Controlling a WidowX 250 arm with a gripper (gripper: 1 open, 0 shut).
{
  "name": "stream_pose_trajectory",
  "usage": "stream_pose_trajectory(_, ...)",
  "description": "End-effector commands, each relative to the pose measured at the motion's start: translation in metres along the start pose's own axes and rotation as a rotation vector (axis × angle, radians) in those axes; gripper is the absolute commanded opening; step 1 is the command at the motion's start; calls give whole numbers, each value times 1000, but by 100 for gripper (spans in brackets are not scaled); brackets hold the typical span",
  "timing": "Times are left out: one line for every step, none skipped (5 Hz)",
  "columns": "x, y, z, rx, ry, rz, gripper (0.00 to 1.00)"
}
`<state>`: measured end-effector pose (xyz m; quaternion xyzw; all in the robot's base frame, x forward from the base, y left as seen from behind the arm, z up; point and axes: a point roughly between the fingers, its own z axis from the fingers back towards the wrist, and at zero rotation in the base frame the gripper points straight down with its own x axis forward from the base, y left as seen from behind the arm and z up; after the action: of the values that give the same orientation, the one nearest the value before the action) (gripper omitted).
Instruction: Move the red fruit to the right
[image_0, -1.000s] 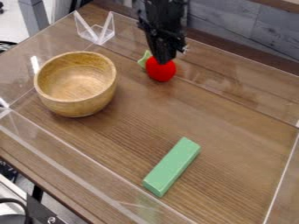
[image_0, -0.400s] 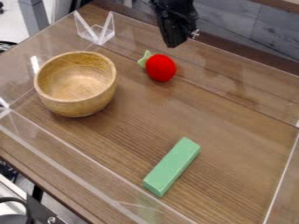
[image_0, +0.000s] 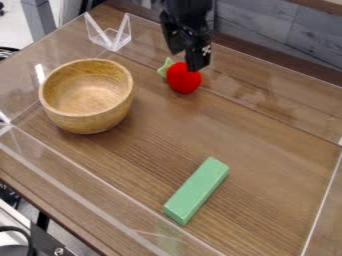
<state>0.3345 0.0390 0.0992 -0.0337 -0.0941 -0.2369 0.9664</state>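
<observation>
While nothing is being carried, the gripper (image_0: 185, 58) is being held just above the red fruit (image_0: 185, 80), its fingers apparently being kept apart at the fruit's upper edge, though whether the fruit is being touched cannot be told from this view. The fruit is being supported by the table (image_0: 261, 125), just right of the wooden bowl (image_0: 86, 96) in the view and well above the green block (image_0: 198, 190). The approach is being made, it seems; the grasp, the shift to the right and the release are still being awaited. The leafy cap (image_0: 164, 68) is being pointed toward the upper left, the rounded red end toward the lower right, and the long axis is being laid roughly along that slant.
</observation>
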Motion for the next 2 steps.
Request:
stream_pose_trajectory(1,7,5,15,-26,-18,100)
stream_pose_trajectory(-1,9,0,9,-14,-27,100)
